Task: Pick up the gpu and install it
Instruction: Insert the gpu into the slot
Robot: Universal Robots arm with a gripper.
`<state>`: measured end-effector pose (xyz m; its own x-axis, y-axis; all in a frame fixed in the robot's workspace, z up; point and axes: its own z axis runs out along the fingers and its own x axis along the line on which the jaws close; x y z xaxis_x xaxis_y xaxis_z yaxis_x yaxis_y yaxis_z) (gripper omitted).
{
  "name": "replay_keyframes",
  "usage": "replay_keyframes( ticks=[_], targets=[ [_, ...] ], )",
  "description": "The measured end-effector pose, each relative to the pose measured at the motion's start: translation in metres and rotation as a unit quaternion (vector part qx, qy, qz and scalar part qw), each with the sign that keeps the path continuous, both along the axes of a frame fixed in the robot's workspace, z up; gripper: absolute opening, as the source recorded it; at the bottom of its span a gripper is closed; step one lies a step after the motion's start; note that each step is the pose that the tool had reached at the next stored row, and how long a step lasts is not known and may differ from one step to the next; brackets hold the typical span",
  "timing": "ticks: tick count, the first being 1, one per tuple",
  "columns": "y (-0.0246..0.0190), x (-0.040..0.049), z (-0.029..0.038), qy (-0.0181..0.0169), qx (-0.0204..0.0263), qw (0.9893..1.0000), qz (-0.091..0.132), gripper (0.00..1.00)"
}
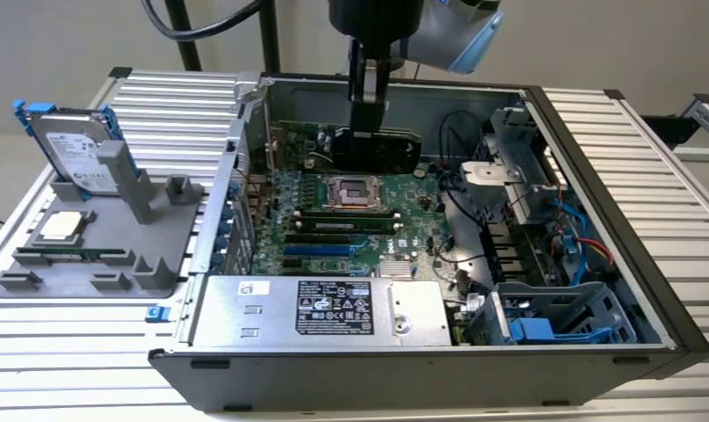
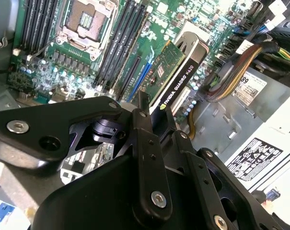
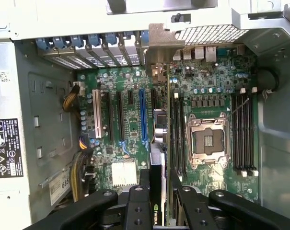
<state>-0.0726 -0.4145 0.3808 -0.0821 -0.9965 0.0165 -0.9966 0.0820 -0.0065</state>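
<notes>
The gpu point(image 1: 384, 151) hangs upright inside the open computer case point(image 1: 635, 264), its black shroud facing the exterior view. It hovers above the green motherboard point(image 1: 330, 224), next to the CPU socket point(image 1: 354, 189). My gripper point(image 1: 370, 132) comes down from above and is shut on the card's upper edge. In the second wrist view the gpu point(image 2: 179, 72) slants away from the gripper point(image 2: 152, 115), green board on one face and black shroud on the other. In the first wrist view the gpu point(image 3: 160, 129) is edge-on between the gripper point(image 3: 159, 184) and its silver bracket point(image 3: 160, 45), over the expansion slots point(image 3: 143, 115).
A silver hard drive with blue rails point(image 1: 79, 149) stands in a grey holder point(image 1: 97, 255) at the exterior view's left, outside the case. Inside are the power supply point(image 1: 319, 308), a drive cage point(image 1: 553, 316) and cable bundles point(image 1: 472, 202) at the exterior view's right.
</notes>
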Motion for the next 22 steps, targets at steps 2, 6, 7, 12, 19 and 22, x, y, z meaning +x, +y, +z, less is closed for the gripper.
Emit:
replay_keyframes(
  ticks=[2, 6, 7, 12, 19, 22],
  targets=[
    [0.0001, 0.0000, -0.0006, 0.0000, -0.0001, 1.0000, 0.000, 0.00],
    [0.0004, 0.0000, -0.0020, 0.0000, -0.0005, 1.0000, 0.001, 0.00],
    [0.0005, 0.0000, -0.0023, -0.0001, -0.0005, 1.0000, 0.001, 0.00],
    [0.0009, 0.0000, -0.0039, -0.0001, -0.0008, 1.0000, 0.001, 0.00],
    [0.0016, 0.0000, -0.0059, -0.0002, -0.0011, 1.0000, 0.002, 0.00],
    [0.0018, 0.0000, -0.0068, -0.0003, -0.0012, 1.0000, 0.002, 0.00]
  ],
)
